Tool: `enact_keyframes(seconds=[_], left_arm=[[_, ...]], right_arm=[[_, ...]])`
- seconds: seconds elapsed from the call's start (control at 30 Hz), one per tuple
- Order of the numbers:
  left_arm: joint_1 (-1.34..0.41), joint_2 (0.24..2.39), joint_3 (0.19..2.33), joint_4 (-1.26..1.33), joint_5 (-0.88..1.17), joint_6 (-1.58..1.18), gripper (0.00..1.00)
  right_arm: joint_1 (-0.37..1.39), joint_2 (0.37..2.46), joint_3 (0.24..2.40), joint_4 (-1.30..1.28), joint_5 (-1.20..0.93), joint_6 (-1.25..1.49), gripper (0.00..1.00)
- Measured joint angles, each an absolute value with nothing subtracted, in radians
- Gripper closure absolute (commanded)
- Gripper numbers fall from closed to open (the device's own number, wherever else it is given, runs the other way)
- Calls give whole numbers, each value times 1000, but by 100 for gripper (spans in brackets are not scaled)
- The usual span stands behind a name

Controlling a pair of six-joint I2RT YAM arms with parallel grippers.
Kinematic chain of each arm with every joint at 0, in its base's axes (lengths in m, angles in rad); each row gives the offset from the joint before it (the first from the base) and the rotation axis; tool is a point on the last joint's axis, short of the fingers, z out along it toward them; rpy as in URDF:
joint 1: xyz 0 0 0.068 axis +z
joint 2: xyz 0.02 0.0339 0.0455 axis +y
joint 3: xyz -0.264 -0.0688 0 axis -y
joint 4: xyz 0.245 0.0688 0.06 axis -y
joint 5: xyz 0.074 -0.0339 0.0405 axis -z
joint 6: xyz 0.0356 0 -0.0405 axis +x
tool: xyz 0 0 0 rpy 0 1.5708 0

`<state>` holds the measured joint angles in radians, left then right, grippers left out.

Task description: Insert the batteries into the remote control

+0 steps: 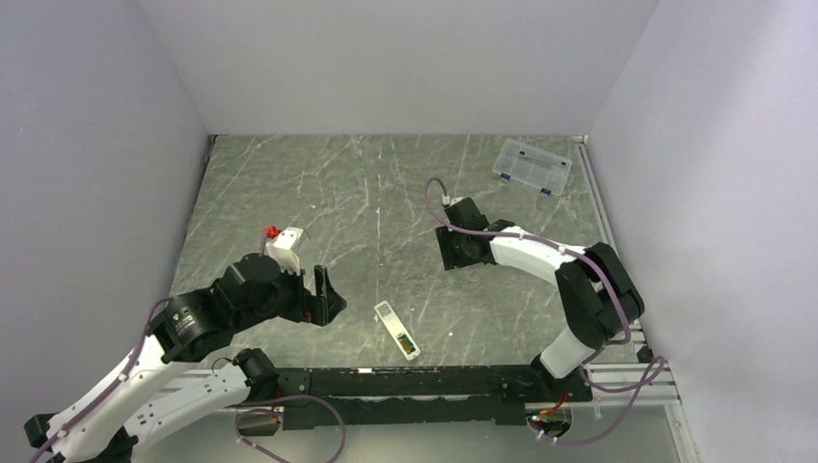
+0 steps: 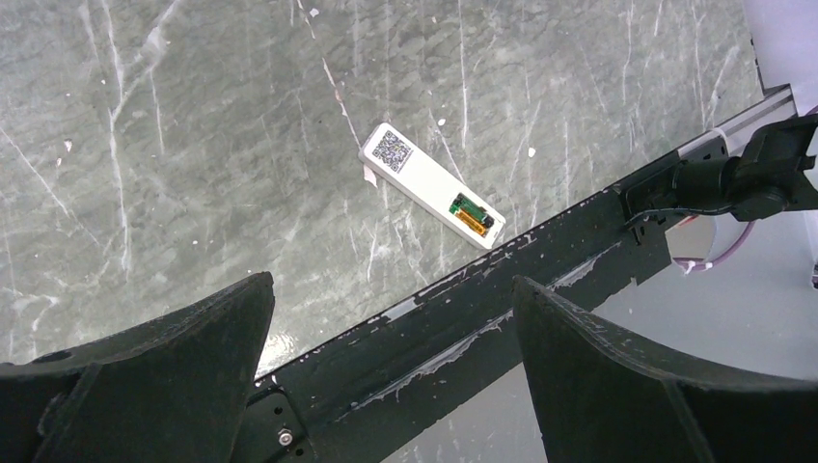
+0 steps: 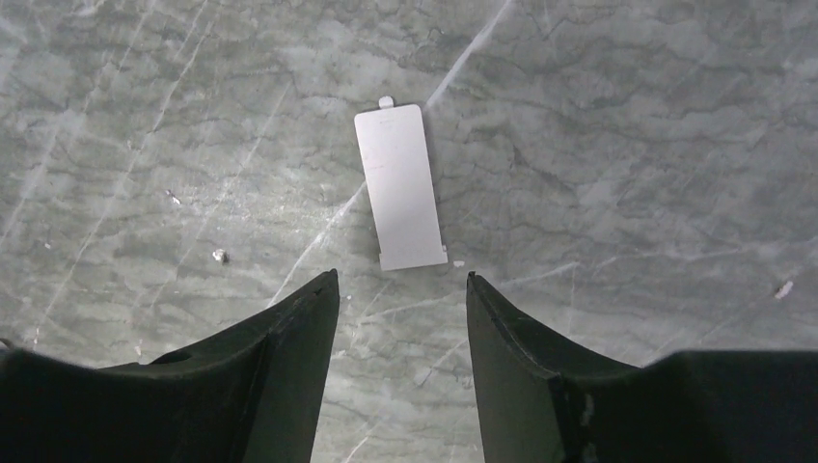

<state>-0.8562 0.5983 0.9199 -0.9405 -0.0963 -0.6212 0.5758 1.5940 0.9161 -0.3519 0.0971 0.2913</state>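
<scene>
Grey table (image 1: 386,193) is carrying the remote control (image 2: 429,183), batteries (image 2: 470,214) seated; right fingers (image 3: 280,338) are hovering spread above the cover (image 3: 399,185) for pickup; left fingers (image 2: 193,347) spread.

The table top (image 1: 386,193) is a grey-green, stone-look slab, marbled and crossed all over with pale scratches and thin white veins, with a few small white flecks scattered on it. Three plain walls close it in: a flat white back wall (image 1: 405,58), and a left wall (image 1: 87,145) and right wall (image 1: 714,116) that look faintly lilac. A black rail (image 1: 405,381) runs along the near edge, and a silver metal strip (image 1: 600,207) borders the right side. The light is soft and even, casting only weak shadows, with a dull sheen on the slab near the black rail.
</scene>
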Motion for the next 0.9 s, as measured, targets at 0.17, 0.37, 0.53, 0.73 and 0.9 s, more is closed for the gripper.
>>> enact_keyframes(seconds=[0.17, 0.37, 0.53, 0.73, 0.9], left_arm=[[-856, 614, 920, -941, -99, -621, 1], [-856, 616, 920, -941, -102, -621, 1], [-856, 617, 920, -940, -103, -621, 1], [-856, 618, 920, -941, -103, -621, 1], [-856, 618, 920, -941, -103, -621, 1]], right_arm=[[563, 1633, 934, -343, 67, 252, 47], [563, 1676, 950, -334, 70, 236, 47], [558, 1694, 954, -331, 80, 233, 48], [550, 1707, 964, -321, 80, 227, 55], [549, 1715, 967, -306, 88, 223, 59]])
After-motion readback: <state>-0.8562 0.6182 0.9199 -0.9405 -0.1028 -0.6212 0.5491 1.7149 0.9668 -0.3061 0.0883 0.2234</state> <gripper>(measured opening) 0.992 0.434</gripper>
